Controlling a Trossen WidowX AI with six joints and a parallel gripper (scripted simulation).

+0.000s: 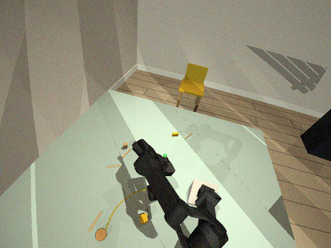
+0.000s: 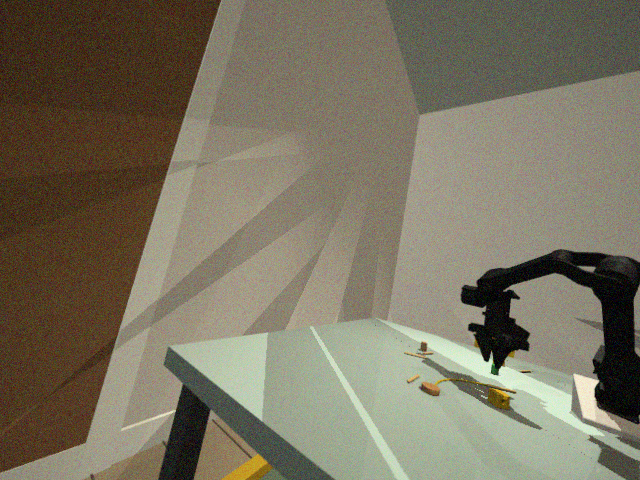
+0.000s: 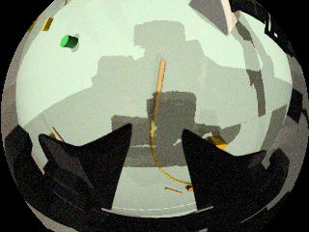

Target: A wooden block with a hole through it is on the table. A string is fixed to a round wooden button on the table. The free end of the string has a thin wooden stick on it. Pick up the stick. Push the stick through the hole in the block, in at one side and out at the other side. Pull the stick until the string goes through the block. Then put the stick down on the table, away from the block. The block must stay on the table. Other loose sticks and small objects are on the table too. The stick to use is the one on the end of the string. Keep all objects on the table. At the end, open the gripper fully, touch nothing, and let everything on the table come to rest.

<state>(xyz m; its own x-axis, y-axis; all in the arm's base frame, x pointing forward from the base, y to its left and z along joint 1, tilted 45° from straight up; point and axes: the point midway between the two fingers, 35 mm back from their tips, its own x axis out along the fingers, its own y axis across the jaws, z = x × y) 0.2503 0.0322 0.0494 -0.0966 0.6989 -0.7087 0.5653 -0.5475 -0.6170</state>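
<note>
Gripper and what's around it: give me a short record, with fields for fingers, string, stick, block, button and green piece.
gripper: partly open, nothing held, above table
stick: on string's free end, not gripped
string: curved, from button to stick
block: on table, unthreaded
button: flat on table
green piece: on table, apart from stick
</note>
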